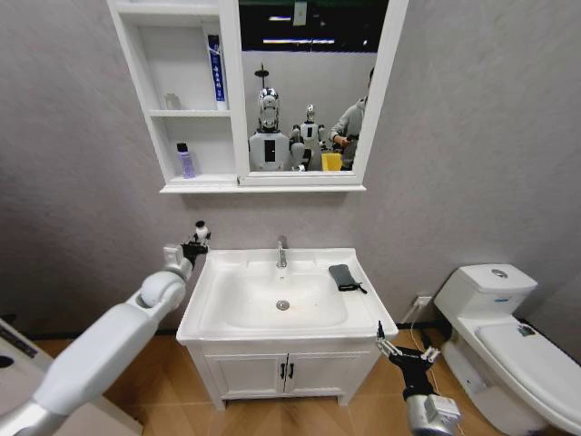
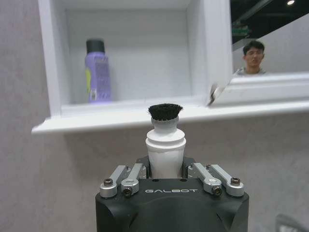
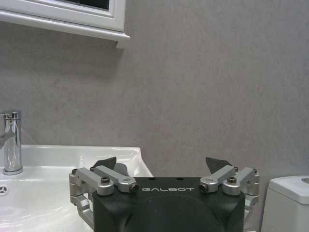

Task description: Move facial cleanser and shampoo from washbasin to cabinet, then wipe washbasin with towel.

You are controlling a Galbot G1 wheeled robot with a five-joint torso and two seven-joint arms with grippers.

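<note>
Left claw (image 1: 194, 243) is clenched on a white bottle (image 1: 201, 231) with a black cap, held upright above the washbasin's (image 1: 363, 295) back corner on the robot's left and below the cabinet (image 1: 263, 187). In the head view the upright hold appears intended to let the bottle stand directly on a shelf. A purple bottle (image 1: 185, 161) with a dark cap already stands on the cabinet's lowest shelf, and a tall blue-and-white tube (image 1: 214, 68) stands on the shelf above. The towel (image 1: 342, 276), a dark folded cloth with a short loop, lies on the washbasin rim beside the tap (image 1: 281, 253), on the robot's right. The right claw (image 1: 405, 352) is parked low, off the washbasin's front corner.

In the left wrist view the left claw (image 2: 165, 175) grips the white bottle (image 2: 165, 151) at its lower body, neck and cap (image 2: 164, 111) pointing toward the cabinet (image 2: 120, 118) ledge. The purple bottle (image 2: 98, 71) stands against the shelf's side wall.

In the right wrist view the right claw (image 3: 164, 166) is released and grasping nothing, level with the washbasin (image 3: 77, 154) rim; the tap (image 3: 11, 142) stands farther along.
</note>
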